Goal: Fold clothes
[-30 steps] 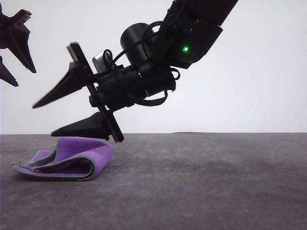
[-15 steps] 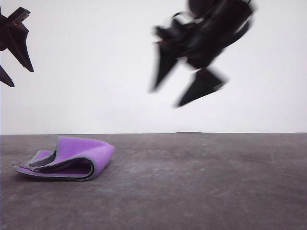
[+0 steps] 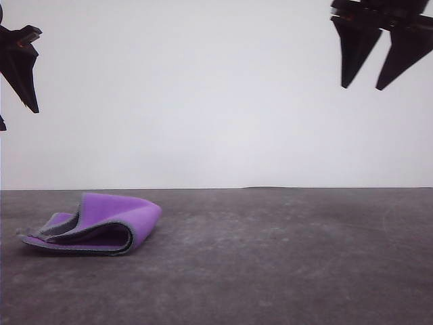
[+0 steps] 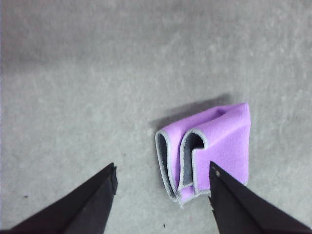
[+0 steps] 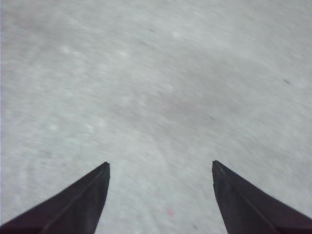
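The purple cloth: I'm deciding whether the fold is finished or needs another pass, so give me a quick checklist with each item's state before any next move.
1. Cloth lying on the table, free of both hands: ok.
2. Fold flat and neat: not ok; layers gape open at the loose end, edges uneven.
3. Left hand open, holding nothing: ok.
4. Right hand open, raised well above the table: ok.
5. Left hand over the cloth for another pass: ok, the cloth shows between its fingers in the wrist view.
6. Corners matched underneath: cannot tell.

Left claw point(image 3: 10, 101), right claw point(image 3: 371, 84): matte black (tapered, pointed).
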### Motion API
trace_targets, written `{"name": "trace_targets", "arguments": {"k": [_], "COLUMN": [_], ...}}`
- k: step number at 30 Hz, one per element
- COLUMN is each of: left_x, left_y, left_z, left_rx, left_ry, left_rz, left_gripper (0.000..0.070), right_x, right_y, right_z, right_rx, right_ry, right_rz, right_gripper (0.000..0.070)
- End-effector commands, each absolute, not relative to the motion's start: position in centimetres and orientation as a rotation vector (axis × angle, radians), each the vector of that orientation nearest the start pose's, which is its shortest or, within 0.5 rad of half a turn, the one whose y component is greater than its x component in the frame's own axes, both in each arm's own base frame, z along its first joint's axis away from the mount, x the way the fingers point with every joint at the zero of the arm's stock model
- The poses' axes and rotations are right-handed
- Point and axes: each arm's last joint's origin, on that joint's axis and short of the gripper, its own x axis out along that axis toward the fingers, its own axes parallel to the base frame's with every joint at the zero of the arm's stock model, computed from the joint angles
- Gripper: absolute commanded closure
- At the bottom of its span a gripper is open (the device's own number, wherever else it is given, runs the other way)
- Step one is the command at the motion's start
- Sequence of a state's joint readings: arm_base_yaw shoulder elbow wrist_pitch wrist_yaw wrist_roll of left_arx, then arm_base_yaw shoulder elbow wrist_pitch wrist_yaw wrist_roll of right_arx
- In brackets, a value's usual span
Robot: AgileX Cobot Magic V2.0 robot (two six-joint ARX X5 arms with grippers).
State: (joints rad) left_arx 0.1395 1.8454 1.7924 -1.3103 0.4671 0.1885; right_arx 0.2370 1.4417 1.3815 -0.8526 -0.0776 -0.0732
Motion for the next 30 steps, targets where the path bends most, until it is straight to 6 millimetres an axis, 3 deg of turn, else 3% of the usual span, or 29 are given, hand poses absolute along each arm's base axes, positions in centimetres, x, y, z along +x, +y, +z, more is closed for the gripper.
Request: {"name": "trace_targets", "arguments": {"k": [1,3,4,5,6,7,9,30], "left_x": [35.99,35.98,35.97,35.96,35.94,35.92,35.86,36.61], "left_y": [3.67,3.66,3.63,3.58,3.52,3.47,3.37,3.36], "left_z": [31.47,31.47,31.47,31.47,31.47,31.47,31.45,31.62], "left_rx": [-0.249,-0.249,-0.248,-0.244,-0.237,-0.231,-0.229,-0.214], "left_ry": [1.262,1.263,1.264,1.265,1.266,1.267,1.274,1.201], "left_rz": [-0.388,-0.389,-0.390,-0.394,-0.400,-0.406,-0.410,-0.403], "left_gripper": [0.0336,0.0352,0.0372,0.0455,0.0595,0.0657,0.0691,0.0684], "right_x": [28.83,28.87,28.89,28.88,28.87,28.87,28.86,28.89], "right_y": [7.04,6.80,6.78,6.77,6.77,6.77,6.78,6.84], "right_z": [33.68,33.67,33.67,33.67,33.66,33.66,33.65,33.69], "right_rx": [-0.153,-0.150,-0.154,-0.161,-0.171,-0.179,-0.187,-0.188], "right_ry": [0.895,0.896,0.895,0.894,0.894,0.893,0.893,0.887], "right_rz": [0.330,0.323,0.324,0.327,0.332,0.335,0.339,0.341], "right_gripper": [0.0282,0.0285,0.0362,0.0486,0.0648,0.0676,0.0685,0.0685]}}
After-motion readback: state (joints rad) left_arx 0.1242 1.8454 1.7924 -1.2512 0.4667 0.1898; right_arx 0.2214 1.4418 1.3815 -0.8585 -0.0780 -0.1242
